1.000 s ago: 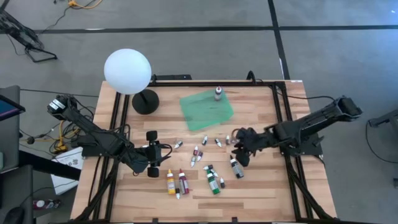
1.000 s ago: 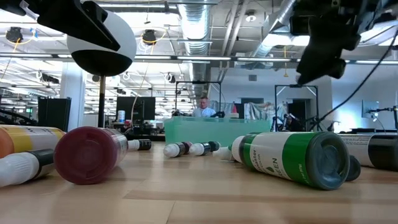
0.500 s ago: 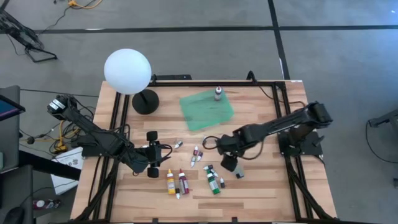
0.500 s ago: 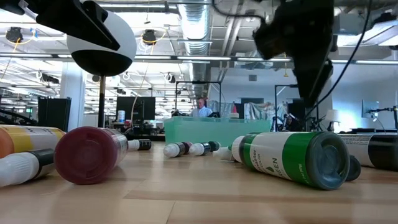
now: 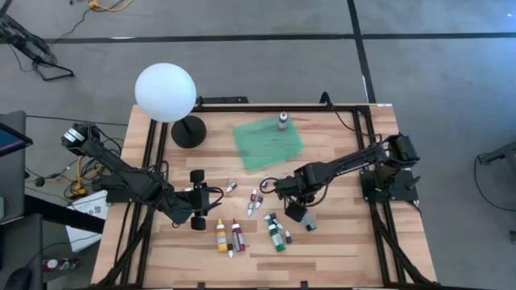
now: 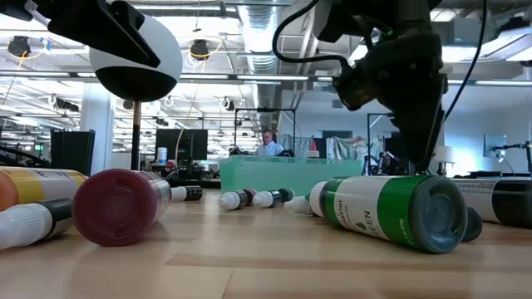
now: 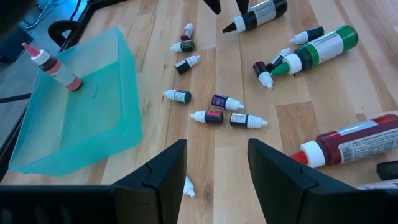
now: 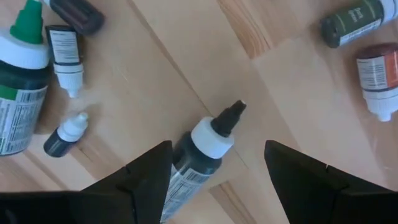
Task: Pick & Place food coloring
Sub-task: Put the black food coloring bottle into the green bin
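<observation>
Green tray [image 5: 268, 142], table's 12 o'clock: one bottle [image 5: 283, 122] upright at its far corner. Food coloring [image 5: 256, 211]: scattered lying at table centre. Right gripper [image 8: 214, 163], fingers wide, empty, straddles a dark bottle [image 8: 198, 155] below it. Left gripper [image 7: 216, 163], at 9 o'clock, parted, empty. Bare wood toward the near edge.

Bottles [image 5: 254, 216] lie before the tray [image 5: 268, 141] (one inside).

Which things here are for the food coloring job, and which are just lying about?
Job: bottles scattered on the wood; dark bottle under the open right pincer; one bottle standing in the green tray; left pincer, open and waiting.

Lying about: white globe lamp.
</observation>
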